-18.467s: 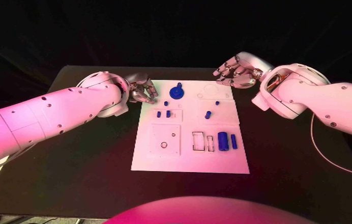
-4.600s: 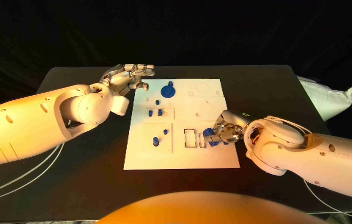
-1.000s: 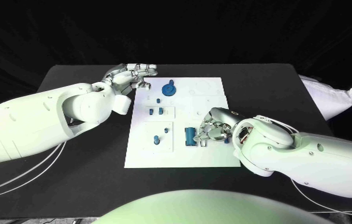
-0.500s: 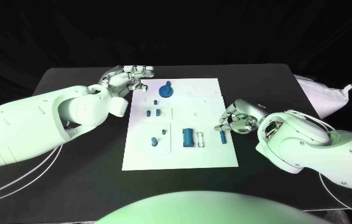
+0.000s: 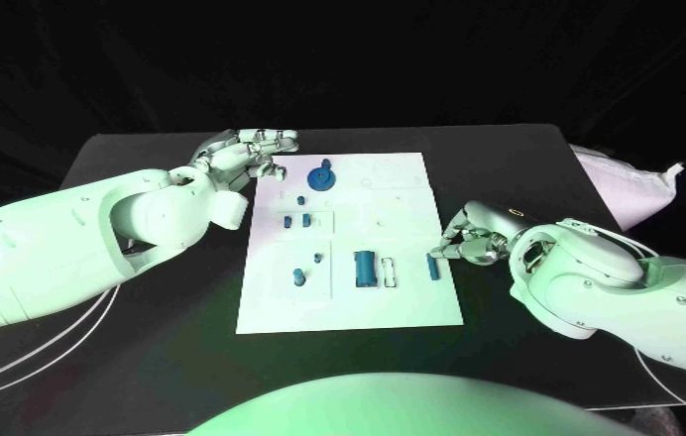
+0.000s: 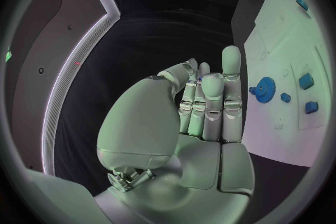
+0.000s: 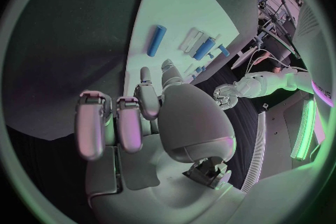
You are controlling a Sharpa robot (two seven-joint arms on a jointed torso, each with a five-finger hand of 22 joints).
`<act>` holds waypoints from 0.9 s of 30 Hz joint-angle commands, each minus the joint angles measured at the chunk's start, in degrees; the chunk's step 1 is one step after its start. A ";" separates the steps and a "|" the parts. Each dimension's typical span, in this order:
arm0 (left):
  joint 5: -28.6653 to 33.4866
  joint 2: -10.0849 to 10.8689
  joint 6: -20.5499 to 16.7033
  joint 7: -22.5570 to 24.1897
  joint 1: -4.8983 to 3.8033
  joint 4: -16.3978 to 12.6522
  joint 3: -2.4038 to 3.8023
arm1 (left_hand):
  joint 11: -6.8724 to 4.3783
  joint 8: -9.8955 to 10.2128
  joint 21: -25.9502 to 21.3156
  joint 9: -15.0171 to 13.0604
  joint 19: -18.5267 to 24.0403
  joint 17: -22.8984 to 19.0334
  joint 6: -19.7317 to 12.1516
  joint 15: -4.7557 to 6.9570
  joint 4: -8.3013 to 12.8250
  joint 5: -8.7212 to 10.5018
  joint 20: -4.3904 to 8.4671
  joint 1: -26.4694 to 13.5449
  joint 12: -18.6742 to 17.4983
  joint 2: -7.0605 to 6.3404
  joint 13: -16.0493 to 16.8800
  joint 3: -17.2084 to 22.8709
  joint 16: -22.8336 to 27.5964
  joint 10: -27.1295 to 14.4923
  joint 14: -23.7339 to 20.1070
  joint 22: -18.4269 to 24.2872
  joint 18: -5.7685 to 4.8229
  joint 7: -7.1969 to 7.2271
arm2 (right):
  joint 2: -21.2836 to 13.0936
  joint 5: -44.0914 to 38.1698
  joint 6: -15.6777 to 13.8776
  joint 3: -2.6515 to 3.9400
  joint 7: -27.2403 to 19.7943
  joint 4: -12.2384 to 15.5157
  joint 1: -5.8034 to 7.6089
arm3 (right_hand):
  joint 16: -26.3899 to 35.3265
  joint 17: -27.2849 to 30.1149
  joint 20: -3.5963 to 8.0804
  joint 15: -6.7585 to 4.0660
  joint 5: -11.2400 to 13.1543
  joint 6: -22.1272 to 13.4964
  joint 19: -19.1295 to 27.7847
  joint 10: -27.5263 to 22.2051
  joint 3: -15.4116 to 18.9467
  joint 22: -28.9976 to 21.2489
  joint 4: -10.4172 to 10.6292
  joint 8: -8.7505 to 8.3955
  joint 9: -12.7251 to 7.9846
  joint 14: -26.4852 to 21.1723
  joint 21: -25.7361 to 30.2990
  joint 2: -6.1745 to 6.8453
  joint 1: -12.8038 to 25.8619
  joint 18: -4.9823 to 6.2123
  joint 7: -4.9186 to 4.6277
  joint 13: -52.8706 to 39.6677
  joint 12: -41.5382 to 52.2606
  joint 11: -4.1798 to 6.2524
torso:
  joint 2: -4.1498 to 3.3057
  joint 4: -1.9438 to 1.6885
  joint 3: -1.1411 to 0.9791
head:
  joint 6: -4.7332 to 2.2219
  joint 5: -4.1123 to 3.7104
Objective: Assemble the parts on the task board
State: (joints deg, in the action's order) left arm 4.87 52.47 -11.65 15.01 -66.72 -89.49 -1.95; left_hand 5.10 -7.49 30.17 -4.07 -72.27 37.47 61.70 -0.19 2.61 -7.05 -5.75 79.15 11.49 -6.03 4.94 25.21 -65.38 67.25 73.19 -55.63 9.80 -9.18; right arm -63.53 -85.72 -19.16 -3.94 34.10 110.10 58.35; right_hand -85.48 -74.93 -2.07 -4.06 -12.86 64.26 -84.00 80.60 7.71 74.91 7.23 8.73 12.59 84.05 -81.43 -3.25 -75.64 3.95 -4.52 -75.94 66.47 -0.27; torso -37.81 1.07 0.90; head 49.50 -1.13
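The right hand (image 5: 469,241) has drawn back to the white rectangular task board's right edge, fingers curled on nothing. Since a second ago, a thick blue cylinder (image 5: 365,267) sits in its slot and a slim blue bar (image 5: 433,269) lies free nearby, probably next. The left hand (image 5: 255,152) hovers, fingers together and holding nothing, beside the blue gear (image 5: 323,176).

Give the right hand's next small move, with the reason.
Probably reach back to the slim blue rod lying loose near the white task board's right edge and pinch it: the right hand hovers beside it holding nothing.
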 commanded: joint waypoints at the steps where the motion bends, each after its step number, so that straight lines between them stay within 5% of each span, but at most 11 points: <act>1: -0.18 -0.05 1.10 0.41 -0.01 -0.14 0.04 | -0.12 -0.39 -0.39 0.09 0.55 -0.05 -0.29 0.05 0.27 -0.36 -0.04 0.41 0.38 -0.02 0.09 0.01 0.20 -0.34 -0.25 0.07 0.63 -0.18 | 0.67 -2.36 2.90 -0.08 0.50 -0.46 -0.61 | -0.19 -6.26 0.02 0.08 -0.45 0.35 -0.83 0.35 0.11 2.09 0.44 -0.33 0.06 4.30 -0.09 0.57 1.07 -0.90 -0.05 1.88 -0.08 0.30 | -0.03 -0.03 -0.03 | 0.06 0.08; 15: -0.23 -0.03 1.22 0.27 -0.01 -0.05 0.04 | -0.12 -0.39 -0.39 0.09 0.55 -0.05 -0.29 0.05 0.27 -0.36 -0.04 0.41 0.38 -0.02 0.09 0.01 0.20 -0.34 -0.25 0.07 0.63 -0.18 | 2.86 -4.53 6.13 -0.11 0.72 -1.94 -1.35 | -0.23 -6.38 0.13 -0.07 -1.00 0.50 -0.83 0.35 -0.42 2.14 -0.24 -0.57 0.14 4.32 -0.10 1.28 -0.18 -0.91 0.12 1.77 -0.14 0.47 | -0.04 -0.02 -0.04 | 0.35 0.37; 27: -0.25 -0.03 1.36 0.15 0.00 0.01 0.04 | -0.11 -0.41 -0.42 0.10 0.58 -0.15 -0.31 0.04 0.29 -0.37 -0.05 0.38 0.44 -0.01 0.09 -0.03 0.23 -0.36 -0.31 0.09 0.62 -0.18 | 4.43 -12.10 12.96 -0.14 1.01 -2.65 -1.93 | -0.52 -7.07 0.25 -0.13 3.51 1.02 -1.00 0.35 -2.58 2.74 -3.21 -1.09 0.24 4.44 -0.44 2.43 -3.71 -1.05 0.11 1.55 -0.33 0.52 | -0.06 -0.08 -0.06 | 0.50 0.49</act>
State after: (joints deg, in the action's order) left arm 4.84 52.49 -11.47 14.95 -66.71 -89.41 -1.95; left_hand 5.10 -7.72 29.95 -4.07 -72.06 37.37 61.70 -0.22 2.61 -7.05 -5.95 79.15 11.77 -6.03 4.93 25.21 -65.39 67.25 73.22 -55.63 9.80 -9.18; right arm -59.27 -93.72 -11.54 -3.74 34.58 107.70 56.88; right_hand -85.72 -74.91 -2.07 -3.87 -9.51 64.96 -84.00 80.62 5.15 74.95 4.30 7.84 12.99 84.22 -81.67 -0.52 -78.53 3.95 -4.45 -74.49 66.19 -0.26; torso -37.83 1.04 0.86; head 49.98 -0.65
